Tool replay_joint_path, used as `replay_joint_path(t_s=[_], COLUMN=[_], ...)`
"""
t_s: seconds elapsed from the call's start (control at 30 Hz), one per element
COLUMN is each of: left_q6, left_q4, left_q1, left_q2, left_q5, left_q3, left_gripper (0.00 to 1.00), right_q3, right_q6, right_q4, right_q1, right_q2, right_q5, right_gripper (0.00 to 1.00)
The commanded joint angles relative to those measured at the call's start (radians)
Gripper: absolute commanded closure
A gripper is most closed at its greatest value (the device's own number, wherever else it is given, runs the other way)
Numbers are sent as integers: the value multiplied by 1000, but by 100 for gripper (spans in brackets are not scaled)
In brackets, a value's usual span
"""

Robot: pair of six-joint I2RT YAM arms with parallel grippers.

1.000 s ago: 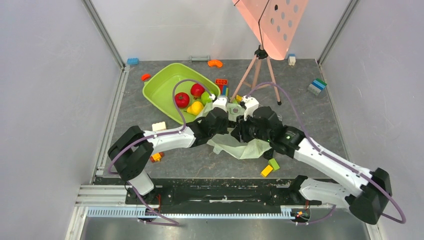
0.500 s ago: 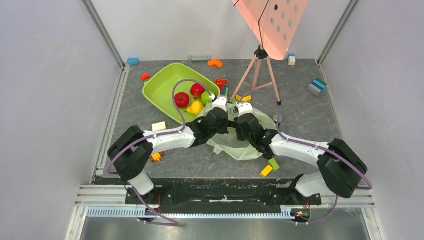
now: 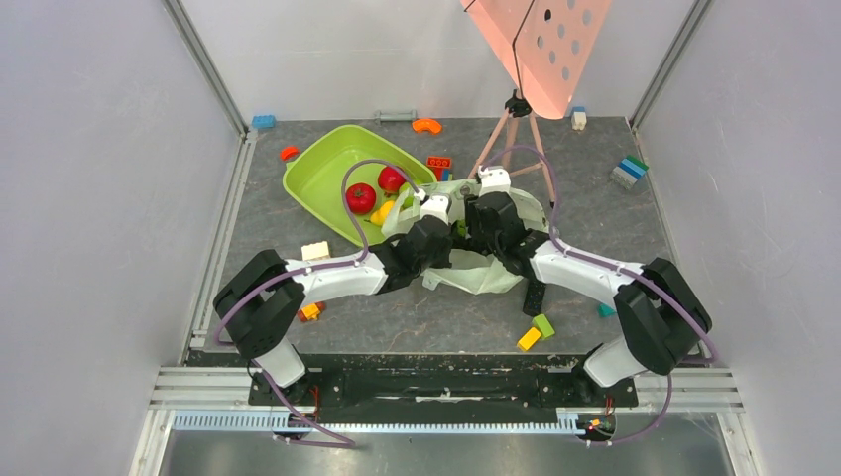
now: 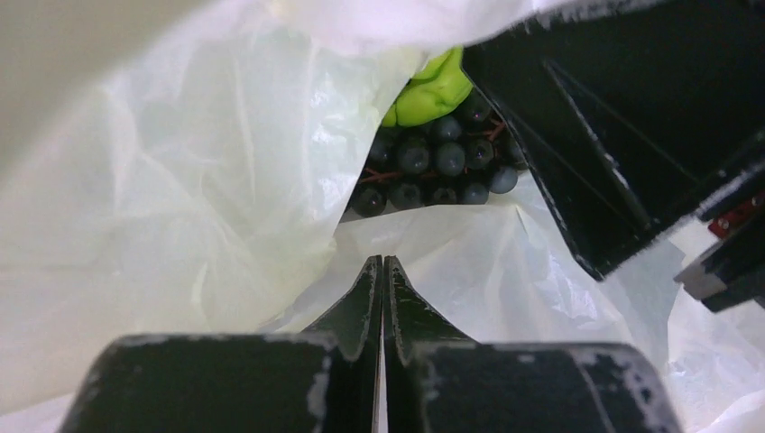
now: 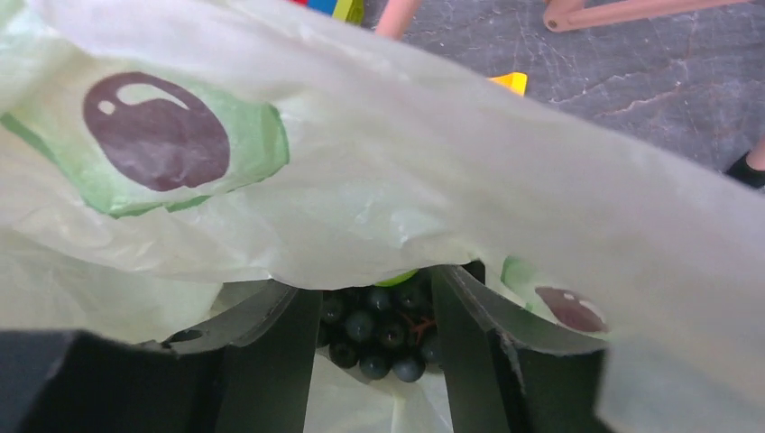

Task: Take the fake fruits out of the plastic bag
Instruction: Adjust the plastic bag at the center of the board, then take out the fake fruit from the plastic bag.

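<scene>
The left gripper [image 4: 381,267] is seen with its fingers pressed together on a fold of the plastic bag [image 4: 180,198], and the film is held up as a pale wall to its left and over it. Straight ahead of its tips, deeper in the opened mouth, the black grape bunch [image 4: 435,164] is exposed, with the round green fruit [image 4: 433,86] touching it on the far side. This arm is hardly shifted from a second ago.

The change is on the right. The right arm, stretched wide a second ago with its elbow far out, is now folded in, and its wrist is carried forward over the bag, whose upper edge is drawn up around both wrists. The right gripper [image 5: 374,311] is thereby brought inside the mouth: its jaws stand apart, nothing is gripped, and the grape bunch is framed between its two fingers, at and just past their tips. Above it the bag film is draped, with a brown oval on green [image 5: 158,135] up to its left; that is print on the bag, not an avocado half under the film.

The reach is therefore judged complete; a closing on the grapes and a lift out remain.
</scene>
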Motion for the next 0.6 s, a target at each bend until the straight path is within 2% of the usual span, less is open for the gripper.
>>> replay_joint_path(t_s=[0.0, 0.23, 0.43, 0.57], left_q6=[21, 11, 7, 11], left_q4=[39, 53, 71, 73], left_q1=[3, 2, 2, 2], left_q2=[-18, -22, -13, -5], left_q5=[-28, -26, -34, -40], left_q3=[-13, -52, -82, -82], left_gripper=[98, 98, 98, 98], right_q3=[56, 53, 80, 111], right_q6=[-33, -31, -21, -23], right_q4=[44, 91, 105, 105], right_q1=[-19, -38, -46, -49], right_q2=[42, 114, 183, 227], right_q5=[-44, -130, -95, -58], right_gripper=[47, 26, 9, 2])
